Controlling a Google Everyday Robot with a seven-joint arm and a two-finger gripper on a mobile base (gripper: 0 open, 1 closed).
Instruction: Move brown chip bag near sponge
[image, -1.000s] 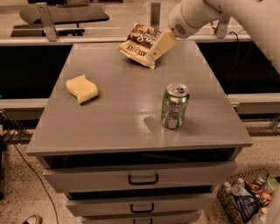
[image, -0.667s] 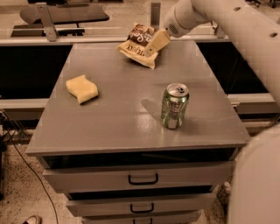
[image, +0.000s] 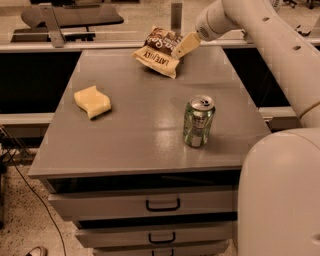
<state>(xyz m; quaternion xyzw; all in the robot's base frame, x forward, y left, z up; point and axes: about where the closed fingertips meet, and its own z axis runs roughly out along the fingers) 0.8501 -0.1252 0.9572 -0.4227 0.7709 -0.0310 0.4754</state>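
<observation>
- Sponge (image: 92, 101): pale yellow, wavy-edged, flat on the grey table top (image: 140, 135), left side, near the left edge but inside it.
- Bare surface runs from the sponge across the middle to the front edge; wide free stretch between sponge and bag.
- Brown chip bag (image: 159, 51): at the far edge of the top, about centre. Dark-brown crinkled foil, white lettering, pale yellow band at its lower end, that end tipped toward the near left.
- Gripper (image: 182, 49): tan, at the bag's right edge, overlapping it. It is open, not clamped on the bag.
- Green soda can (image: 198, 121): upright, right of centre, well apart from bag and sponge, near the front edge. Contents not visible.
- White arm (image: 260, 35): comes in from the right over the far right corner.
- Drawers (image: 125, 206) below the top: pushed in, dark handles, contents hidden.
</observation>
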